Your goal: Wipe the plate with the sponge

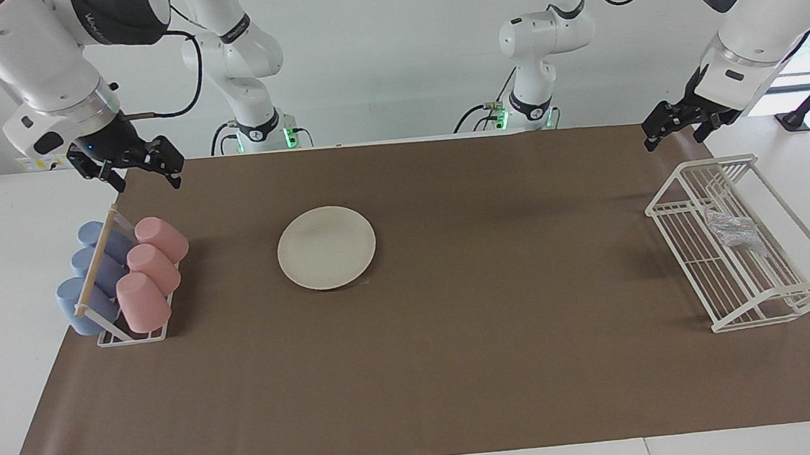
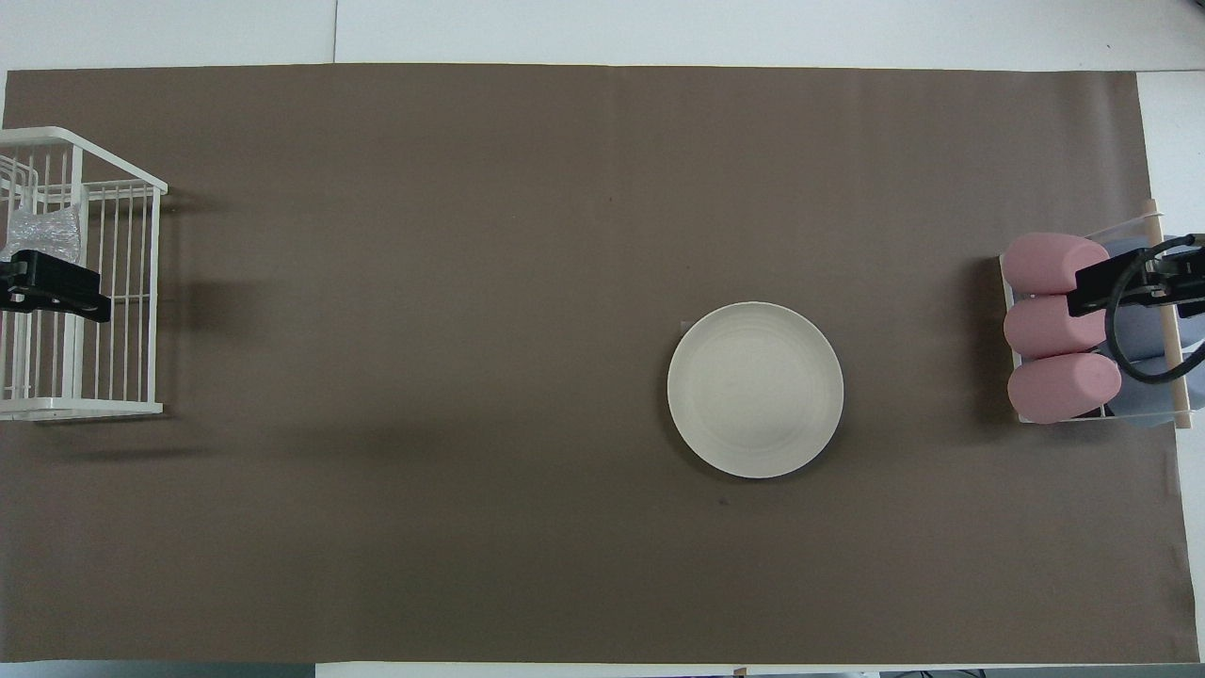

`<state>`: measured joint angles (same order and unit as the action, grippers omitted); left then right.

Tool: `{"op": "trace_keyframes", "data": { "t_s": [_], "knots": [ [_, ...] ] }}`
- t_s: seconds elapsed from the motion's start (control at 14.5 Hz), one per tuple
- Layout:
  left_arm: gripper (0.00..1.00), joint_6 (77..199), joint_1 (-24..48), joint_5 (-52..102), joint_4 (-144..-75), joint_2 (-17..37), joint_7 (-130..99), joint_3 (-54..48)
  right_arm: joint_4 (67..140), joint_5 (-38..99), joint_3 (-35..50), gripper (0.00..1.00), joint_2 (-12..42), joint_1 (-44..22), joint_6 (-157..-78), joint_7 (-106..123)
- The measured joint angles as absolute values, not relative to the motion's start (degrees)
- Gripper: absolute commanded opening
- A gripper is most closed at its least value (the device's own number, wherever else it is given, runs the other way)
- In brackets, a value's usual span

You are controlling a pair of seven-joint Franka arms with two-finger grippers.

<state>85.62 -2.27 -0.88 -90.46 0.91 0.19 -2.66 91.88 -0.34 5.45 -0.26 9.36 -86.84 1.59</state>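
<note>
Bright even light, soft shadows, sharp focus throughout

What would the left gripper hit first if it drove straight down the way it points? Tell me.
Probably the bars of the wire rack: the left gripper, jaws open, hangs over it, just nearer the robots than the sponge lying in it. Depth is unclear; it could clip the sponge.
</note>
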Motion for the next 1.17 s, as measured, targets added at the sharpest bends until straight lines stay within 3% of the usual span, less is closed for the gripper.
{"op": "trace_keyframes", "data": {
  "t_s": [1.17],
  "knots": [
    [1.0, 85.6, -2.3, -0.4, -89.9, 1.9, -5.7, -2.0, 92.0, -0.3, 5.7, 1.0, -0.4, 9.1, -86.9, 1.6]
  ]
}}
